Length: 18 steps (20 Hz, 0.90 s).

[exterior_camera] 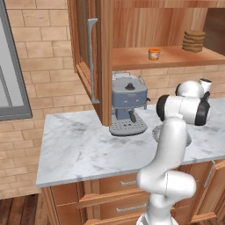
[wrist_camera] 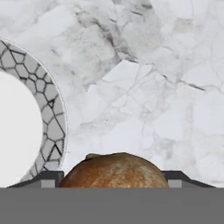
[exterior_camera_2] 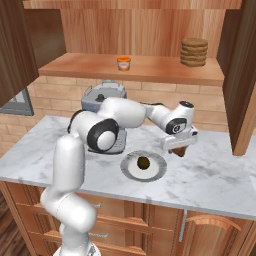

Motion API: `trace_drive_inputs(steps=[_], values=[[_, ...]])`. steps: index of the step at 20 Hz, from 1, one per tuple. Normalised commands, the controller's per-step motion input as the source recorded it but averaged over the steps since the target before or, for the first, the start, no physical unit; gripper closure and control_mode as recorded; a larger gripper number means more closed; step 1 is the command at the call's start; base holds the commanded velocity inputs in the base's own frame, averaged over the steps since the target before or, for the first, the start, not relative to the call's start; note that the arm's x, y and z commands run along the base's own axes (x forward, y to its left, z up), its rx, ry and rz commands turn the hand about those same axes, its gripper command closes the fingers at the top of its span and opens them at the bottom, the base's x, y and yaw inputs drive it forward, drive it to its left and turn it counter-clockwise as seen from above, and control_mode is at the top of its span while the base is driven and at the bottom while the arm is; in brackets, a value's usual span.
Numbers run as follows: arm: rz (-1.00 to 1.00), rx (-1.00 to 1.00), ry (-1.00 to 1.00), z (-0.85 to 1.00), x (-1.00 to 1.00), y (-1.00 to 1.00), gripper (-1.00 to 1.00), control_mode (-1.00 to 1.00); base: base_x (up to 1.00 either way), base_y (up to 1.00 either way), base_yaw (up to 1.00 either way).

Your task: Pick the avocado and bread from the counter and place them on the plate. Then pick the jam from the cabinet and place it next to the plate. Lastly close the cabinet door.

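Your pincer [exterior_camera_2: 179,149] is clenched on the bread [wrist_camera: 114,169], held just beside the plate [exterior_camera_2: 156,172] around the middle of the bench, ready to join the avocado [exterior_camera_2: 143,162] there.

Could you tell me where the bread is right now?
The bread sits between the tool fingers, just right of the plate in the right base view.

The bread [wrist_camera: 114,169] is cut off at the hand view's bottom edge, its lower half unseen. The plate [wrist_camera: 51,127] runs off the left edge. In the left base view the arm's elbow covers most of the plate [exterior_camera: 156,132].
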Motion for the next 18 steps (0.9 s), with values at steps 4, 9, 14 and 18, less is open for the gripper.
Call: trace_drive_inputs(steps=[4, 9, 14, 18], values=[[0.0, 0.0, 0.0, 0.0, -0.73, 0.76, 1.0, -1.0, 0.0, 0.0, 0.0], [0.0, 0.0, 0.0, 0.0, -0.57, 0.53, 1.0, -1.0, 0.0, 0.0, 0.0], [0.0, 0.0, 0.0, 0.0, -0.18, 0.32, 1.0, -1.0, 0.0, 0.0, 0.0], [0.0, 0.0, 0.0, 0.0, -0.03, 0.15, 1.0, -1.0, 0.0, 0.0, 0.0]])
